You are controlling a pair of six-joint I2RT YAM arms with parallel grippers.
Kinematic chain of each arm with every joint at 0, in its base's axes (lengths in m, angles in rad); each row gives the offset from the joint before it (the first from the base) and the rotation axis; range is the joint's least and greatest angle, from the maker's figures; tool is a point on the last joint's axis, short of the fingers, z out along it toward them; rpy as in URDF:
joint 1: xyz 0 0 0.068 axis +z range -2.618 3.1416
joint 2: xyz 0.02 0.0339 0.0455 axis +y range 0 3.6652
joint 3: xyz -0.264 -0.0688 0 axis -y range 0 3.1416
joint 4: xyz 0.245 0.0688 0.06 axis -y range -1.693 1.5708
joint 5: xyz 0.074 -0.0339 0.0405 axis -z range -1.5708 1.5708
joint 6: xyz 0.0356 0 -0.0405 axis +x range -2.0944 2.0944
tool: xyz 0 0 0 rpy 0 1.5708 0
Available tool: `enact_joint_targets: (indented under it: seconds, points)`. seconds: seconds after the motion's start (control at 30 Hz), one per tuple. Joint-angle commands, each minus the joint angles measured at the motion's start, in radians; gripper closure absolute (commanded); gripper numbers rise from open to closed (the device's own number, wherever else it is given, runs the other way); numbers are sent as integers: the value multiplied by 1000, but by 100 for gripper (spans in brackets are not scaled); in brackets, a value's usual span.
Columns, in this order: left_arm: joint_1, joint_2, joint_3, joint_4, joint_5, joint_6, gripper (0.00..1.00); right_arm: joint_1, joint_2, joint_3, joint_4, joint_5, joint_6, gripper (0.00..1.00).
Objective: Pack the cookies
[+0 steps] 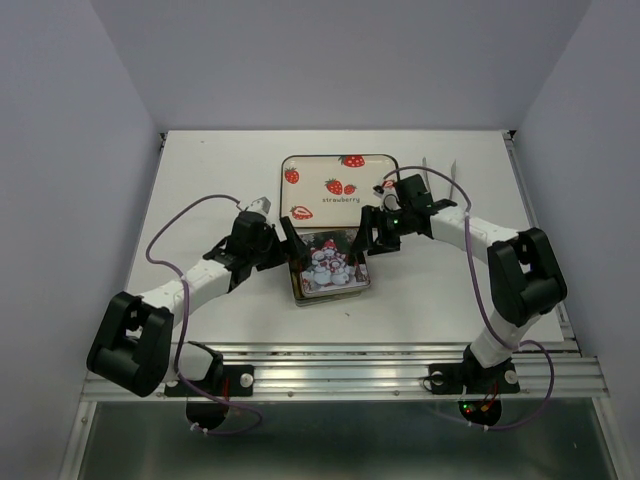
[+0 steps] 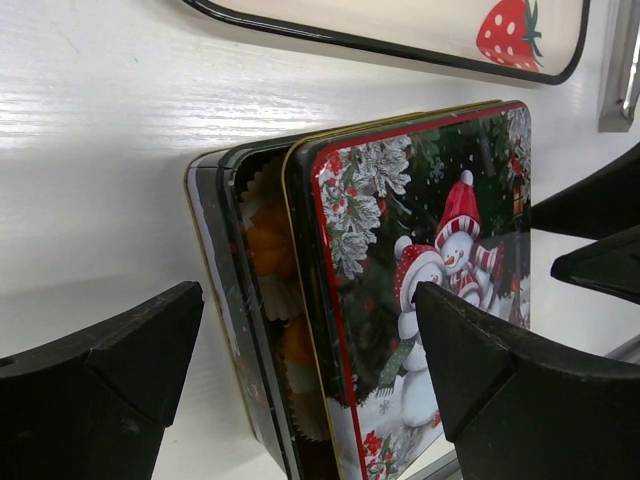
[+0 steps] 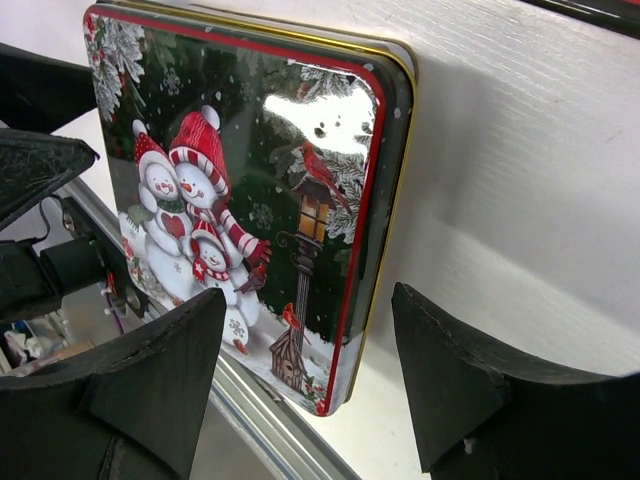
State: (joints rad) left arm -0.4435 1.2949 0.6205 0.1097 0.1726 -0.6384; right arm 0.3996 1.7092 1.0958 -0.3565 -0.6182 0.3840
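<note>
A square tin [image 1: 330, 268] with a snowman lid [image 2: 430, 250] sits in the middle of the table. The lid lies shifted on the tin base [image 2: 205, 260], leaving a gap along one side. Through that gap I see orange cookies [image 2: 270, 240] in white pleated paper cups. My left gripper [image 2: 308, 300] is open at the tin's left side, its fingers straddling that edge without touching it. My right gripper [image 3: 308, 300] is open too, with the lid's [image 3: 240, 180] corner between its fingers and clear space on both sides. In the top view the left gripper [image 1: 292, 245] and right gripper [image 1: 368, 240] flank the tin.
A white tray with strawberry prints [image 1: 338, 185] lies just behind the tin. The table's metal front rail [image 1: 340, 362] runs close below the tin. A small metal stand [image 1: 440, 175] is at the back right.
</note>
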Motion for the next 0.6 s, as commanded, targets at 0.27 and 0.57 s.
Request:
enact_joint_targets:
  seconds: [0.27,0.57]
  points:
    - [0,35,-18,145,71,-14,1,42,20,32,8,-83,-30,26]
    - [-1,67,-2,145,85,3,1,61,20,73,4,-109,-16,26]
